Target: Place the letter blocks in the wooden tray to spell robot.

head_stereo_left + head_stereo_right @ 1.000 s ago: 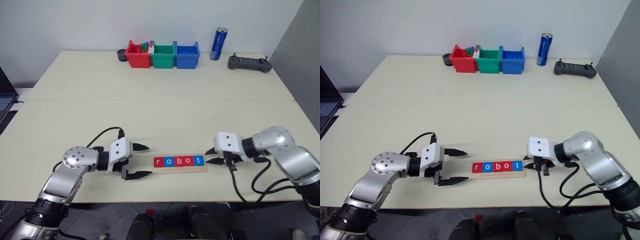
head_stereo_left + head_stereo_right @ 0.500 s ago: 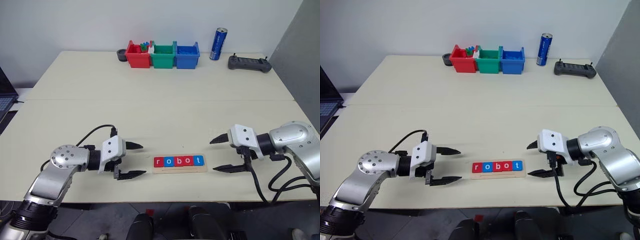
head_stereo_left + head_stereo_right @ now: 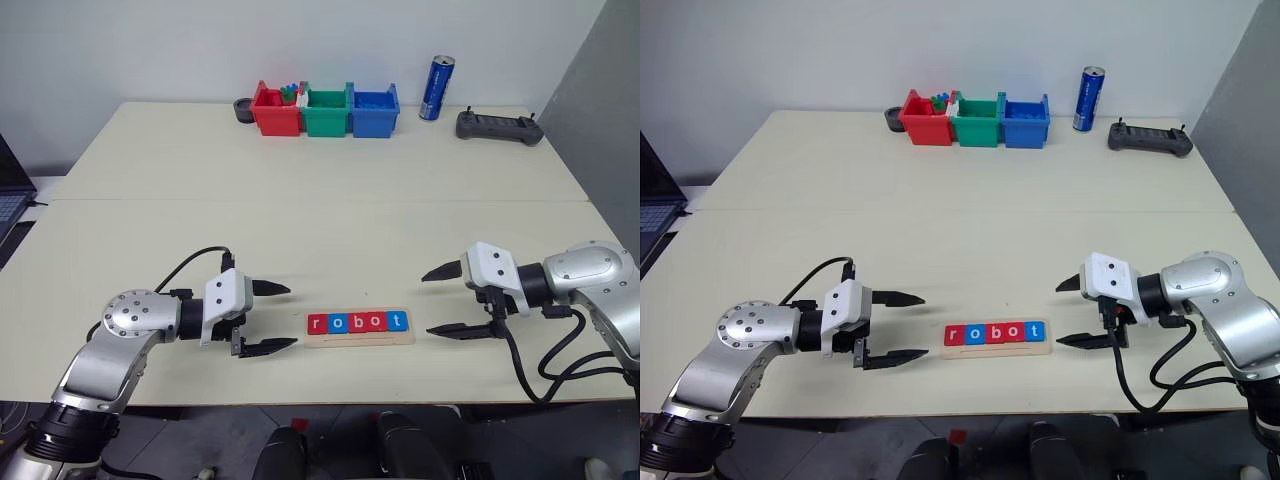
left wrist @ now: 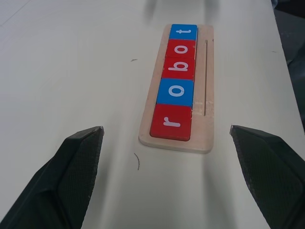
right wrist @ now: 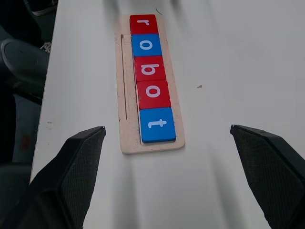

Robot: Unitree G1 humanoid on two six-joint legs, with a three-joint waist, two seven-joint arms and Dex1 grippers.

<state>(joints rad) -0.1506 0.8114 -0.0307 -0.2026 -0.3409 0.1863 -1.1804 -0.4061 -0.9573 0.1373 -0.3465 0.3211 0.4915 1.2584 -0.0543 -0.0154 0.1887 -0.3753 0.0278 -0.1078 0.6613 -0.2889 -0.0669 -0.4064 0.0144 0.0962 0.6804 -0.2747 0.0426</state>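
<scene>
On the far left a laptop (image 3: 8, 195) pokes in just off the table (image 3: 320, 215) edge. The left gripper (image 3: 268, 318) hovers low near the front edge, fingers spread wide and empty, pointing right at the tray (image 3: 359, 331). It stands clear of the tray's left end, with bare tabletop between them.

The tray lies flat near the front edge, about midway between the two grippers, long side running left to right. The five blocks (image 3: 358, 322) sit in it side by side, touching, and read r, o, b, o, t: red, blue, red, red, blue. A thin groove runs along the tray's near side, in front of the blocks.

The right gripper (image 3: 447, 300) faces the tray's other end, fingers also wide apart and holding nothing, apart from the tray by a strip of bare table. Its cable (image 3: 520, 365) loops down toward the front edge.

Along the back edge, well away from all this, sit a small dark round thing (image 3: 243, 109), I think a roll of tape, then red (image 3: 275, 110), green (image 3: 326, 111) and blue bins (image 3: 373, 111) in a touching row, a blue can (image 3: 436, 88) upright, and a black controller (image 3: 499, 127). The red bin holds small coloured pieces. A seam crosses the table left to right; the wide middle stretch is bare, so nothing stands between grippers and tray.
</scene>
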